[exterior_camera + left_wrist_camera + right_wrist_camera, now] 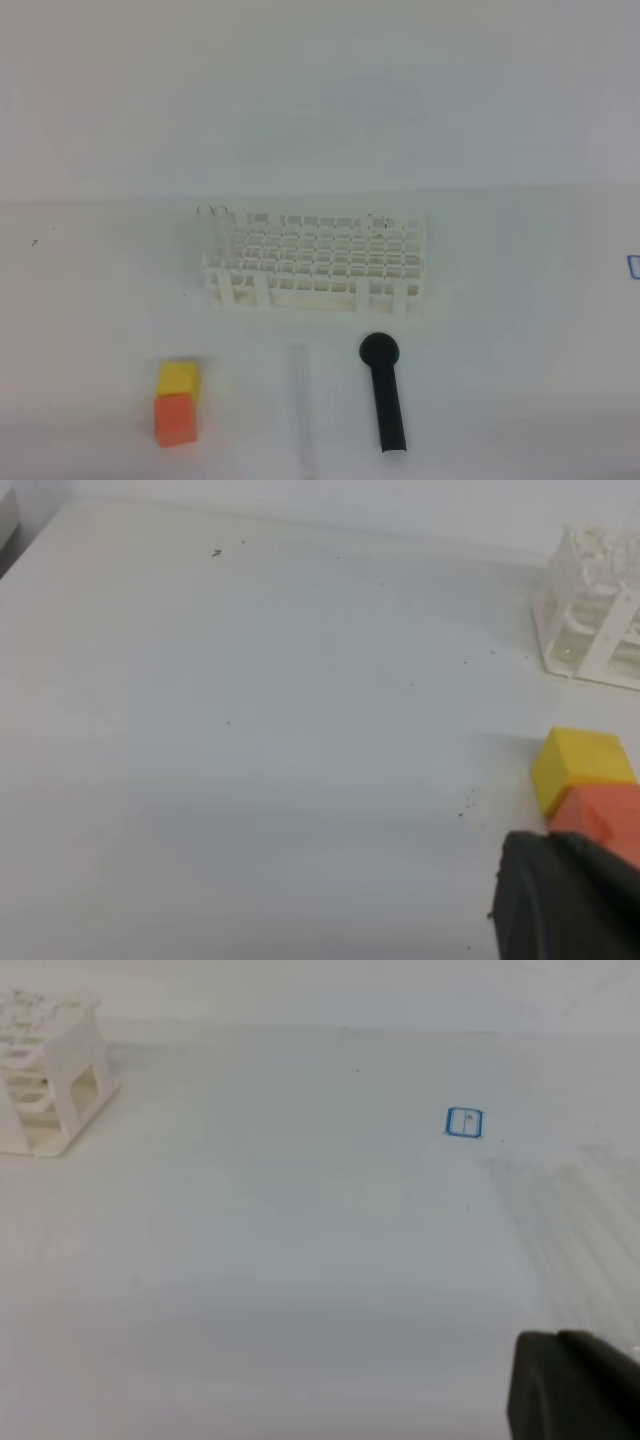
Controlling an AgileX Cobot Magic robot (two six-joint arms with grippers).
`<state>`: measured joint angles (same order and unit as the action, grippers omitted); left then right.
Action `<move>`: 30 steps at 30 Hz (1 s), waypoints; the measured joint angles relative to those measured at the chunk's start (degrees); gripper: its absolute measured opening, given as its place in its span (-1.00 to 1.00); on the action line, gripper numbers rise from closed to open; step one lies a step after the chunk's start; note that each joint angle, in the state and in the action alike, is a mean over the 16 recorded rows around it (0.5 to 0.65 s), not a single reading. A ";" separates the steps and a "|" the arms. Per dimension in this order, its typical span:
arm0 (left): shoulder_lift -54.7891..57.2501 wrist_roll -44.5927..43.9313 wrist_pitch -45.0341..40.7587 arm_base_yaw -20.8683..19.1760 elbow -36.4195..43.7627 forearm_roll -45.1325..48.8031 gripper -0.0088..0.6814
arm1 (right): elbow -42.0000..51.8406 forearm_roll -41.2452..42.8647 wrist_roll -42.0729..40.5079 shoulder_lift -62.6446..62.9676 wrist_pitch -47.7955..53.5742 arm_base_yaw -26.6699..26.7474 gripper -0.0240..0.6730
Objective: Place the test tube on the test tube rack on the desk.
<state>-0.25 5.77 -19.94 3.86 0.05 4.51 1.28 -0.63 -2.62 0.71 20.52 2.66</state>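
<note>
Both grippers closed, holding nothing; left gripper and right gripper clear of test tube on counter.

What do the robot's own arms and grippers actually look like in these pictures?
Very little of them shows. The overhead view has no arm in it at all. Each wrist view catches only a dark, matte black blocky part at the bottom right corner: the left gripper and the right gripper. Both look like plain, smooth-edged black casings. No cables, markings or fingertips can be made out.
</note>
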 joint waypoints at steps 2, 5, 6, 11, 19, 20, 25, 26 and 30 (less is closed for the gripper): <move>0.00 0.05 0.05 0.00 0.00 -0.14 -0.98 | 0.00 0.00 0.00 0.00 0.00 0.00 -0.94; 0.00 0.95 1.03 0.00 0.00 -1.72 -0.98 | 0.00 0.00 0.00 0.00 0.00 0.00 -0.94; 0.00 1.49 1.75 0.00 0.00 -2.78 -0.98 | 0.00 0.00 0.00 0.00 0.00 0.00 -0.94; 0.00 4.97 7.29 0.00 0.00 -11.75 -0.98 | 0.00 0.00 0.00 0.00 0.00 0.00 -0.94; 0.00 10.67 19.20 0.01 0.00 -29.61 -0.98 | 0.00 1.19 0.00 0.00 0.00 0.00 -0.94; 0.00 11.19 20.54 0.01 0.00 -31.42 -0.98 | 0.00 1.44 0.00 0.00 0.00 0.00 -0.94; 0.00 12.39 24.35 0.04 0.00 -36.58 -0.98 | 0.00 2.74 0.00 0.00 0.00 0.00 -0.94; 0.00 12.50 24.58 0.05 0.00 -36.86 -0.98 | 0.00 3.01 0.00 0.00 0.00 0.00 -0.94; 0.01 12.56 24.05 0.07 -0.25 -37.19 -0.98 | 0.00 4.29 -0.03 0.00 -0.08 0.00 -0.94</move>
<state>-0.23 18.33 4.11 3.94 -0.20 -32.68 1.28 3.66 -2.65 0.71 20.44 2.66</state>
